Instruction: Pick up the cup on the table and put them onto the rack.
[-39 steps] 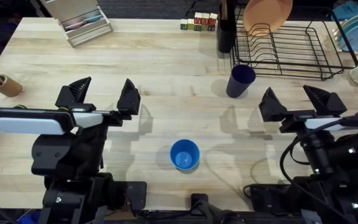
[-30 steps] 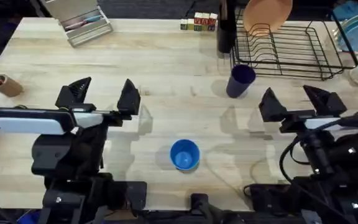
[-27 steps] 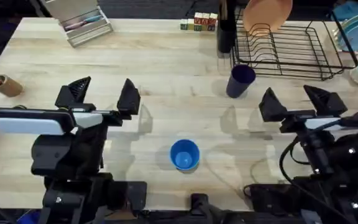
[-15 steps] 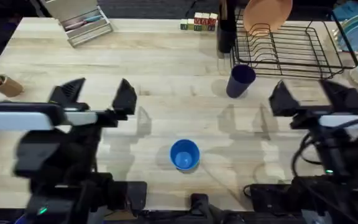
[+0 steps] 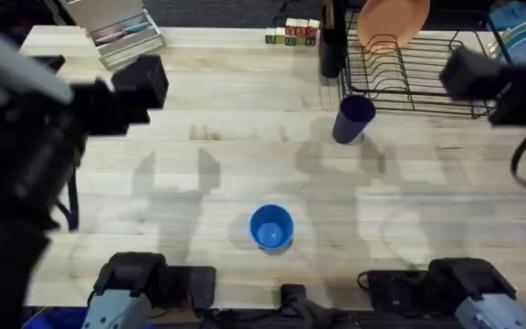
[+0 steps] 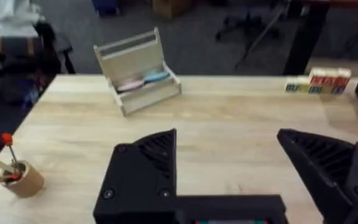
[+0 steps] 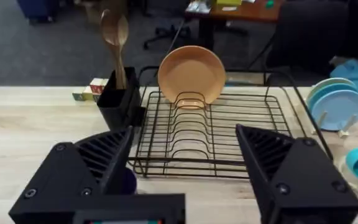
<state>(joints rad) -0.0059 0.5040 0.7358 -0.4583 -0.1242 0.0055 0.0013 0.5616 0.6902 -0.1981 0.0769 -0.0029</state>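
Two cups stand upright on the table [image 5: 245, 110], and the question is which arm gets which. The dark blue cup [image 5: 354, 119] stands toward the far right of the tabletop, just in front of the near left corner of the rack [image 5: 418, 73], close enough that it may be touching the wire, though that cannot be told from above. The light blue cup [image 5: 271, 227] sits by the near edge, about mid-table, mouth up. Up high and blurred, the right gripper [image 5: 491, 82] hangs over the rack's right end, its jaws spread wide with nothing between them; in its wrist view the rack [image 7: 213, 134] lies straight ahead, with an orange plate [image 7: 191, 74] propped in the tines and a sliver of the dark cup [image 7: 128, 180] peeking beside one finger. So that cup lies nearer the table's middle and nearer its near edge than the right gripper, and the right arm looks the nearer one for it. The left gripper [image 6: 253, 180], likewise agape and empty, faces the far left corner, well apart from both cups; the light blue cup lies back toward the near edge from it.
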